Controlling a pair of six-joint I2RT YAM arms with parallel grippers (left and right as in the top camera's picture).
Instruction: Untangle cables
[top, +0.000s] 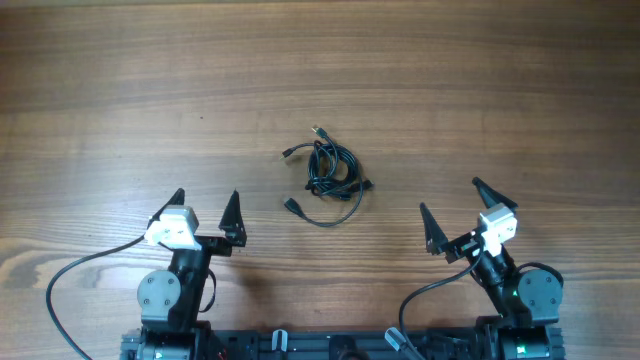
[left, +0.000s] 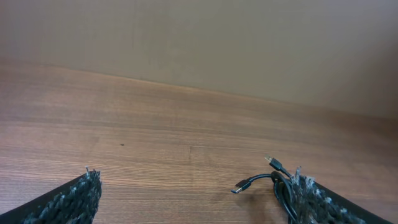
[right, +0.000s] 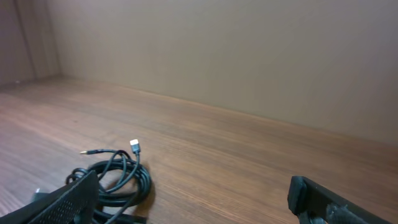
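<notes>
The cables (top: 330, 170) lie as one tangled black bundle of loops at the middle of the wooden table, with small plug ends sticking out to the upper left and lower left. My left gripper (top: 205, 205) is open and empty, to the lower left of the bundle. My right gripper (top: 450, 212) is open and empty, to the lower right of it. In the left wrist view the cables (left: 273, 180) show beside the right finger of the gripper (left: 194, 186). In the right wrist view the bundle (right: 121, 177) lies by the left finger of the gripper (right: 193, 190).
The wooden table (top: 320, 70) stretches around the bundle. Thick black wires fixed to the arms (top: 75, 275) loop near the front edge. A plain wall (right: 249, 56) rises behind the table's far edge.
</notes>
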